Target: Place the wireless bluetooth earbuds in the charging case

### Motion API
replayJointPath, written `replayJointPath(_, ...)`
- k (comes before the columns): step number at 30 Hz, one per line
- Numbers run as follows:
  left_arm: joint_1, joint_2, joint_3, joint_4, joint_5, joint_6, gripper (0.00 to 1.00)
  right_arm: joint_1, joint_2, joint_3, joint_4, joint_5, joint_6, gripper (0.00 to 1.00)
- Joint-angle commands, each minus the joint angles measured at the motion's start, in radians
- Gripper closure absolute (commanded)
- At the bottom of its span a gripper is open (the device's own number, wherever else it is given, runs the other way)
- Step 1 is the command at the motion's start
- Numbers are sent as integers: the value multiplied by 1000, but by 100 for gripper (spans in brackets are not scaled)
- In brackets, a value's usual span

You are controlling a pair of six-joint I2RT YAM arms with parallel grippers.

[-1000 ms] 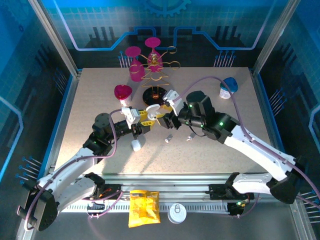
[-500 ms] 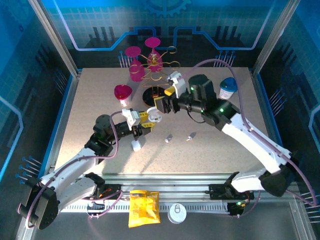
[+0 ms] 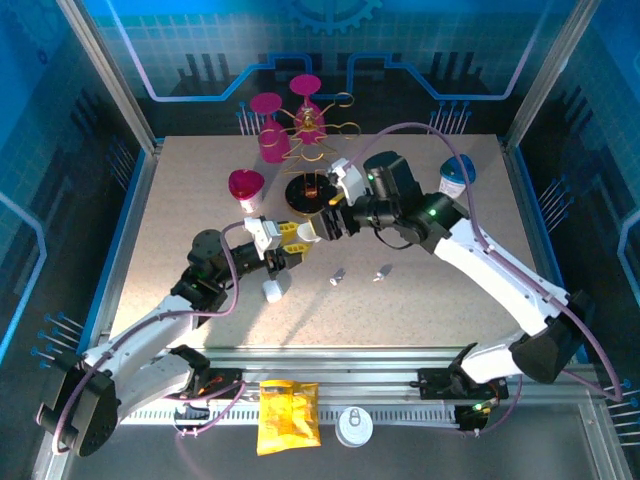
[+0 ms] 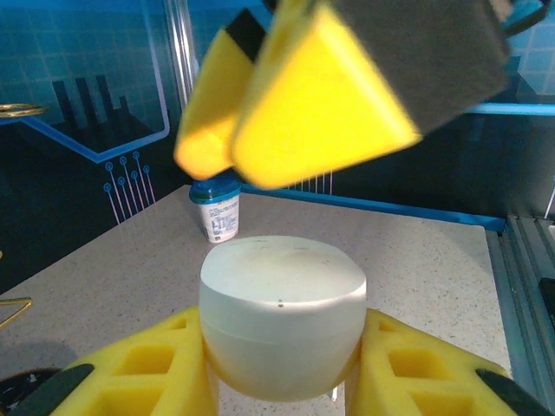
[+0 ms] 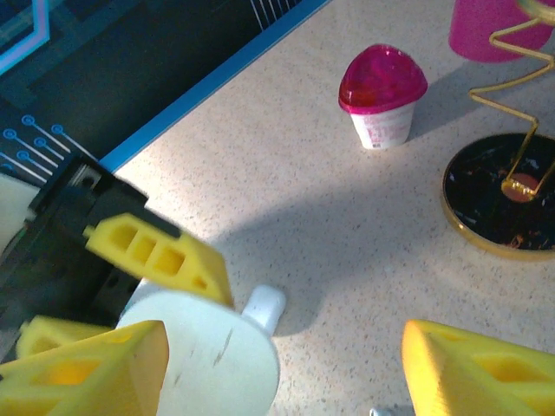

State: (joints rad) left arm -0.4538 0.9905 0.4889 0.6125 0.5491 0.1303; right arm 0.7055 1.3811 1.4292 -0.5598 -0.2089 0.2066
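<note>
- Risk: the charging case [image 4: 282, 316] looks shut, with a seam running round it in the left wrist view. Nothing goes in until the lid is up, and prying at it in mid-air could knock it out of the grip.
- Risk: the right gripper [image 3: 322, 226] hangs just over the case, so a small misjudged drop would shove or twist it between the left gripper [image 3: 288, 248] fingers.
- Risk: the two earbuds [image 3: 338, 277] lie loose on the desk [image 3: 190, 190], near the case but apart from it. They are tiny and rounded, so likely to slip or skitter out of a pinch.
- Left gripper: fingers narrow and clamped on both sides of the case, which seems to be held up off the desk.
- Right gripper: fingers wide apart and nothing between them. One finger [image 5: 78, 373] sits right at the case top — can't tell if it touches.
- A white piece [image 3: 272, 290] lies on the desk just beside the left gripper; can't tell what it is.
</note>
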Motion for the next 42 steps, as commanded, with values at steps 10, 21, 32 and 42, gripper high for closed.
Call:
replayJointPath(10,3,-4,0,122,-10,-24,65,-197,-132,-365,628,-449,573,14)
replayJointPath(21,3,17,70,77,-29,54,65,-157,-50,-535,1173,-587,1037,18)
replayJointPath(32,1,65,111,77,-26,79,65,-130,33,-581,1388,-613,1195,52)
replayJointPath(42,2,68,94,57,-42,97,47,-170,43,-611,1367,-598,1181,79)
